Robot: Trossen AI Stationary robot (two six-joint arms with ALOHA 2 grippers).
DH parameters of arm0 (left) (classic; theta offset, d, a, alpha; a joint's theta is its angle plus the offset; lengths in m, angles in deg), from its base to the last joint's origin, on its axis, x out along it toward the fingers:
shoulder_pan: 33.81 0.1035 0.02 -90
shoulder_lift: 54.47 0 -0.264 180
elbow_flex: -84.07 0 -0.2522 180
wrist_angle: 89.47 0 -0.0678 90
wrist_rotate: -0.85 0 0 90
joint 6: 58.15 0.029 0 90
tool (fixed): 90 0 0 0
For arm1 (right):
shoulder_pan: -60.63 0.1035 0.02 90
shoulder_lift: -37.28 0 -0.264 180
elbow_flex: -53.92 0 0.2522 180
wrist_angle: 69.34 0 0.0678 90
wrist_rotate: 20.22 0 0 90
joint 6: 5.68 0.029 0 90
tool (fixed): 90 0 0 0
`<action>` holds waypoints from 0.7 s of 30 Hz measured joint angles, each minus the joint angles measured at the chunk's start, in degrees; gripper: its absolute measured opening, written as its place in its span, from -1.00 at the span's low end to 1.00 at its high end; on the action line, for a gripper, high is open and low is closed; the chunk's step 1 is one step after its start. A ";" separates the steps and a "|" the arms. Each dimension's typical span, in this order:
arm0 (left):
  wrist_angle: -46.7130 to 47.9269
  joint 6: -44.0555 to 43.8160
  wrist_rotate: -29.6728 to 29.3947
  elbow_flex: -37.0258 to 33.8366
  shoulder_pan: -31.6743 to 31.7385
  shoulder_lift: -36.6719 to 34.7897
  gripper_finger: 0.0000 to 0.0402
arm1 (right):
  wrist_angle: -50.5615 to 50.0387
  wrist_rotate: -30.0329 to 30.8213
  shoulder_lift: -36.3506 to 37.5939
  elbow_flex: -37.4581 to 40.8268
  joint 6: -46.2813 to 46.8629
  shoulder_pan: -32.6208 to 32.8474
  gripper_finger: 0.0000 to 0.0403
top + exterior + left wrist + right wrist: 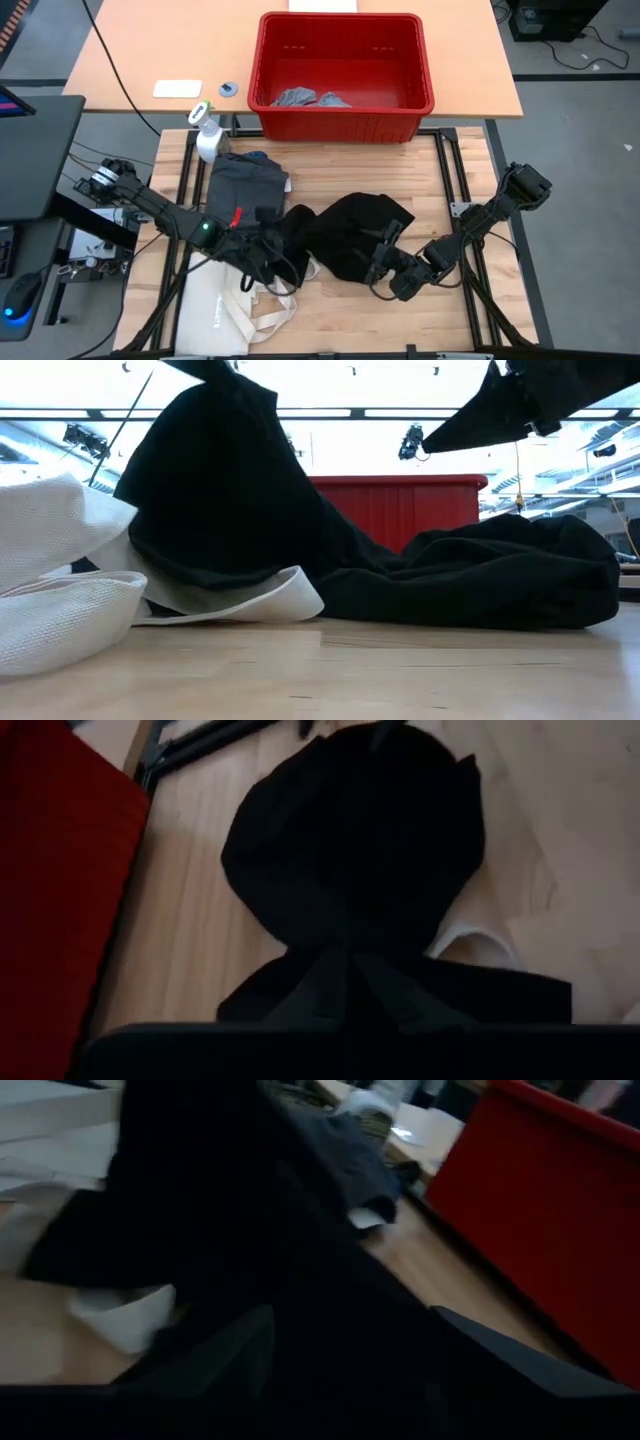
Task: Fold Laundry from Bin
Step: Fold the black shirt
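The black piece of laundry lies bunched on the table's middle. Its left end is raised, standing up as a tall hump in the low view. My left gripper is shut on that end. My right gripper stands open at the piece's near right side, fingers pointing toward the table's left, well above the cloth. A dark grey piece lies flat at the left. Light grey pieces lie in the red bin. My left gripper holds the black piece by its left end, gathered into a narrow bunch between the two fingers. It comes from the table's left, slanting down. The held end is lifted; the rest lies slack on the table.
A cream tote bag lies at the near left, its handle running under the black cloth. A spray bottle stands at the far left, beside the bin. Bare wood shows along the near edge and at the right.
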 joint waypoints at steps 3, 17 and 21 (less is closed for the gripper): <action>-7.30 4.84 -2.61 -5.24 -1.02 0.13 -0.94 | -0.04 0.45 0.00 0.00 0.84 -1.82 0.34; -9.67 4.86 -6.25 -2.41 -4.03 -1.34 -0.94 | 4.66 5.28 0.00 0.00 -2.01 -0.39 0.28; -8.29 4.88 -6.27 -1.43 -4.29 -3.07 -0.94 | 4.63 3.17 0.00 0.00 -5.58 0.21 0.27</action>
